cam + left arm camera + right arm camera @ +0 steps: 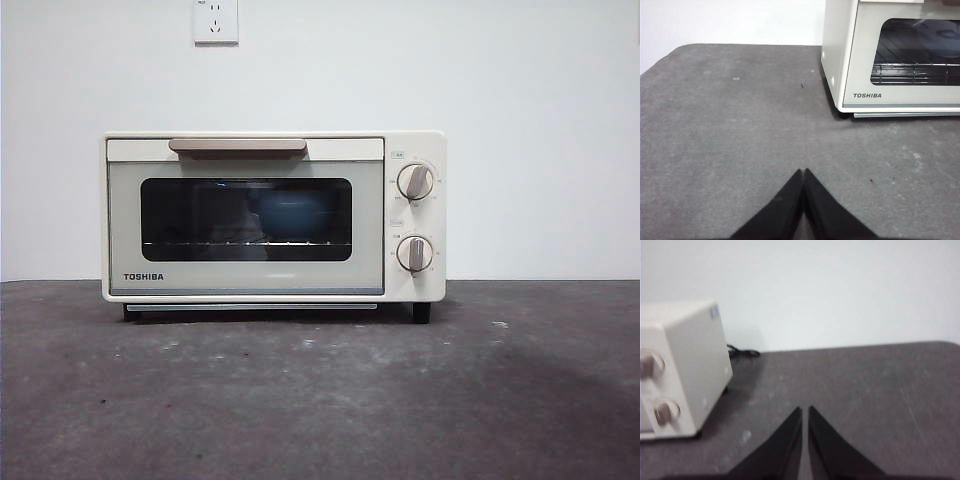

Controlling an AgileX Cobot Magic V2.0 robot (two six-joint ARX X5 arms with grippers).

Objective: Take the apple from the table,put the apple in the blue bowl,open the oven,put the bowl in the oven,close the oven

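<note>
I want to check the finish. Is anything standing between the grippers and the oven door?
Nothing visible does. Bare table lies between the left gripper and the closed oven, and between it and the right gripper.

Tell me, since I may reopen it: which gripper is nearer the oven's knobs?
Right. The right gripper sits beside the oven at its knob end; the left gripper is off its opposite, Toshiba-logo corner.
</note>
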